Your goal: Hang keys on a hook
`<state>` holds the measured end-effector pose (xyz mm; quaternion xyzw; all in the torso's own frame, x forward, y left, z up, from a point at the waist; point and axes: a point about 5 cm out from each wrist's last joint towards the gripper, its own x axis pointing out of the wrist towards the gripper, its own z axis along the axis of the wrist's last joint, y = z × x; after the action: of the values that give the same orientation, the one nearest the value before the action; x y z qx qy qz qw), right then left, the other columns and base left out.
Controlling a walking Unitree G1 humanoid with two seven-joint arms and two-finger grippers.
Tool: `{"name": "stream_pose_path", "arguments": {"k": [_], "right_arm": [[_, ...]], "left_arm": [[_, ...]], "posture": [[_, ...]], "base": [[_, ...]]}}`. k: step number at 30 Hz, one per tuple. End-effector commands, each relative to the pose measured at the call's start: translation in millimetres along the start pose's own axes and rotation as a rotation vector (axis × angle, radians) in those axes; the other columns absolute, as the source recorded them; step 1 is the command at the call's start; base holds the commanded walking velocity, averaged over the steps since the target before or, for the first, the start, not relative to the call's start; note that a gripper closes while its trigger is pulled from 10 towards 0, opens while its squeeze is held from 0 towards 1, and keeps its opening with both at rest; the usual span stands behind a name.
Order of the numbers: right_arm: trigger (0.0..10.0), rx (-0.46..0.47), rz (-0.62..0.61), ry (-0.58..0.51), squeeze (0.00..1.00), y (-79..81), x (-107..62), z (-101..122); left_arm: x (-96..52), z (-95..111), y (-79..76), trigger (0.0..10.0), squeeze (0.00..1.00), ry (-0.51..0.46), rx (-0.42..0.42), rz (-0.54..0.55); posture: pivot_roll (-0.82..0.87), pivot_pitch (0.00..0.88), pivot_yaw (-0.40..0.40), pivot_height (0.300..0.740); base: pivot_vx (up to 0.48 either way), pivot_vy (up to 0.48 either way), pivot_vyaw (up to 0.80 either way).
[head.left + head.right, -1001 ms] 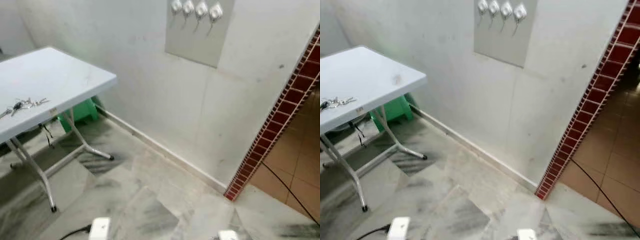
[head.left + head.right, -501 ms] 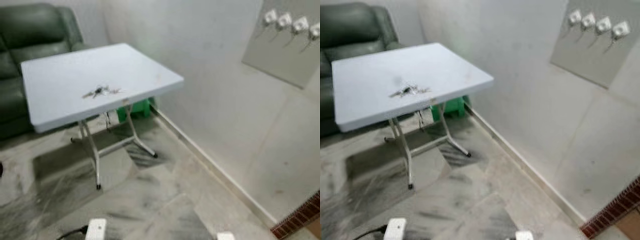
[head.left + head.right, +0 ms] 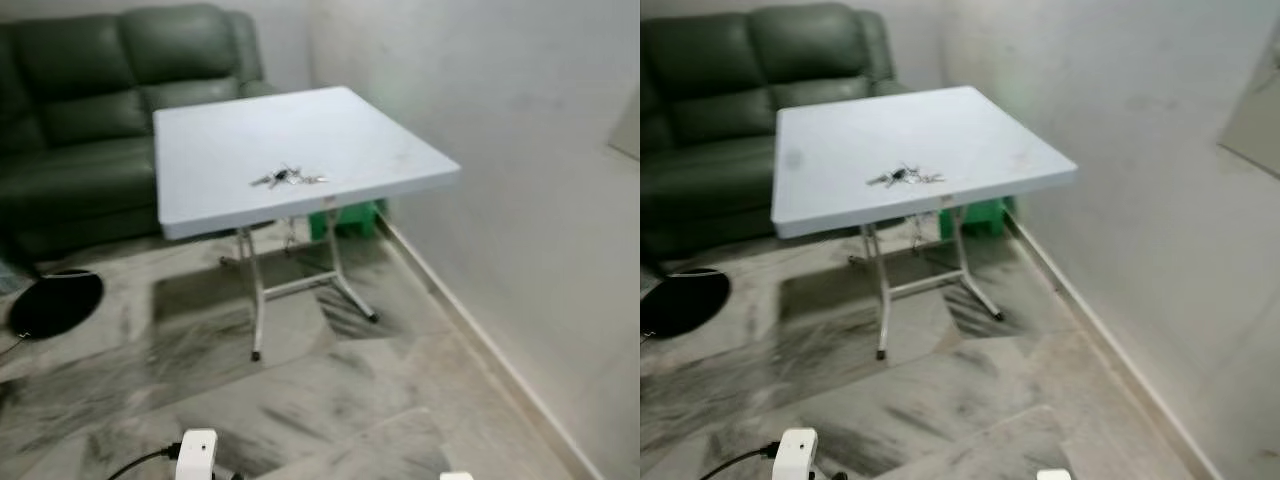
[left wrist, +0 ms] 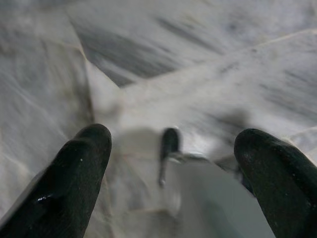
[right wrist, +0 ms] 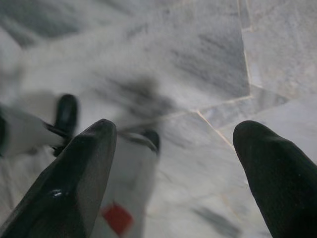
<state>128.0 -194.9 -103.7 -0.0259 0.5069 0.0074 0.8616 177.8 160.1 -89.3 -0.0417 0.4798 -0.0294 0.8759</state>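
A bunch of keys [image 3: 287,179] lies on a white folding table [image 3: 380,140], toward the near edge of the tabletop, with nothing else on the surface around it. The table stands on thin metal legs [image 3: 256,310] on a grey-veined marble floor [image 3: 330,400], one side close to a plain white wall [image 3: 520,150] that runs along the robot's right. Behind the table and just beside its far edge sits a dark green leather sofa [image 3: 90,110]. A green plastic object [image 3: 345,220] shows under the table by the wall, partly hidden by the tabletop and the legs. A round black object [image 3: 55,302] lies on the floor in front of the sofa, well apart from the table, on the robot's left. At the right edge of the right eye view a corner of a grey wall panel [image 3: 1255,120] is visible; no detail on it can be made out. The open floor lies between the robot and the table. The left gripper [image 4: 173,163] hangs low over the marble floor with its two black fingers [image 4: 74,183] spread wide and nothing between them. The right gripper [image 5: 176,168] likewise hangs over the floor, fingers [image 5: 74,188] wide apart and holding nothing; the wrist pictures are blurred.
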Motion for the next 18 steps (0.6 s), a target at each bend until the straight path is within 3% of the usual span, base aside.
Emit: {"name": "stream_pose_path", "arguments": {"k": [1,8,18], "right_arm": [[10.0,-0.006,0.013,-0.022,0.00,4.0,2.1,8.7],[10.0,-0.005,0.013,-0.029,0.00,3.8,2.2,9.9],[10.0,0.029,0.025,-0.195,0.00,0.8,4.8,48.4]], "left_arm": [[-1.3,0.9,9.2,10.0,0.00,0.001,0.005,0.027],[-1.0,4.2,8.8,10.0,0.00,-0.016,0.027,0.026],[0.6,38.6,6.5,10.0,0.00,-0.169,0.074,0.012]], "posture": [[-0.02,0.000,0.012,0.740],[-0.02,0.000,0.009,0.740],[-0.03,0.000,0.015,0.740]], "base": [[0.000,0.000,0.80],[0.000,0.000,0.76],[0.000,0.000,0.00]]}}
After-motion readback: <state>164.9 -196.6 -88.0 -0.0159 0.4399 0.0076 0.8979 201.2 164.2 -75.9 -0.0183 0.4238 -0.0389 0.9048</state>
